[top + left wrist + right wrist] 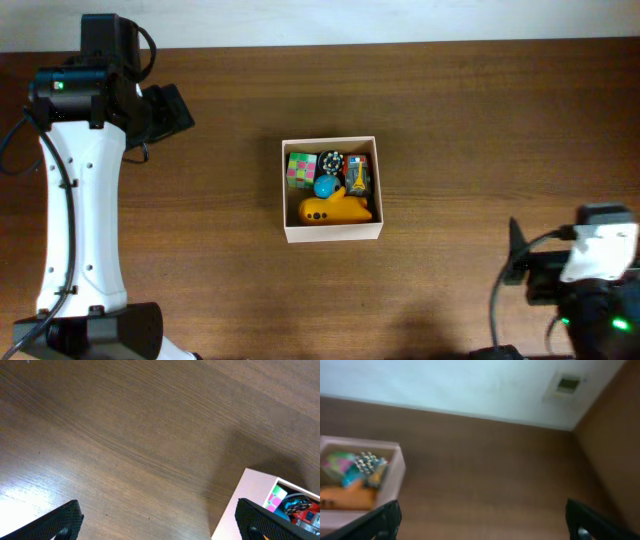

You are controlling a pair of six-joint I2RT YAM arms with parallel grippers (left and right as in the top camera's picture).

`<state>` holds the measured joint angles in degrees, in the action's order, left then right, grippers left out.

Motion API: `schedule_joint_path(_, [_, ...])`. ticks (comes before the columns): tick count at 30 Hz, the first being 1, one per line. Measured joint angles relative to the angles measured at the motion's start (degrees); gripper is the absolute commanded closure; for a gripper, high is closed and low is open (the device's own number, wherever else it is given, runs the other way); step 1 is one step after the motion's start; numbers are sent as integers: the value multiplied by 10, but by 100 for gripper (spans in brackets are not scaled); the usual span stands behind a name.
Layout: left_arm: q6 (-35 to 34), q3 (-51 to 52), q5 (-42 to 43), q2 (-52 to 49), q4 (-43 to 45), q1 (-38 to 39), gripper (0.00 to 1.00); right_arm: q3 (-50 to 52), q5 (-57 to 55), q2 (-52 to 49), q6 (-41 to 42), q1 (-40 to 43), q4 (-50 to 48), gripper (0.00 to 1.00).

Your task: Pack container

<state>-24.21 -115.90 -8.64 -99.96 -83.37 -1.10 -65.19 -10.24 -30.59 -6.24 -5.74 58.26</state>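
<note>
The container (290, 195), a square cream-walled cardboard box, stands at the middle of the table. It holds a pink-green puzzle cube (301, 168), a blue ball (327, 186), a dark studded ball (331, 160), a small red-blue toy (358, 172) and a yellow toy (335, 209). My left gripper (172, 108) is at the far left, away from the box, open and empty. In the left wrist view (157, 522) the box corner (240, 505) shows at the right. My right gripper (517, 263) is at the right front, open and empty. The right wrist view (482, 522) shows the box (390, 485) at the left.
The brown wooden table (460, 120) meets a light wall at its far edge (470, 385). The left arm's white link (80, 220) runs along the left side. Cables hang near the right arm's base (500, 300).
</note>
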Motion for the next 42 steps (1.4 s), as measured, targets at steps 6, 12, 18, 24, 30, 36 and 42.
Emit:
schedule_joint_path(6, [0,0,0,0,0,0,1,230,45,112,-1,39,-76,1])
schedule_joint_path(12, [0,0,0,0,0,0,1,397,76,211,23,42,-136,1])
schedule_joint_path(18, [0,0,0,0,0,0,1,484,87,276,55,42,-153,1])
schedule_joint_path(24, [0,0,0,0,0,0,1,510,89,290,63,42,-154,1])
schedule_joint_path(30, [0,0,0,0,0,0,1,533,91,290,64,42,-155,1])
schedule_joint_path(36, [0,0,0,0,0,0,1,549,91,290,65,42,-154,1])
schedule_joint_path(42, [0,0,0,0,0,0,1,549,93,290,65,42,-154,1])
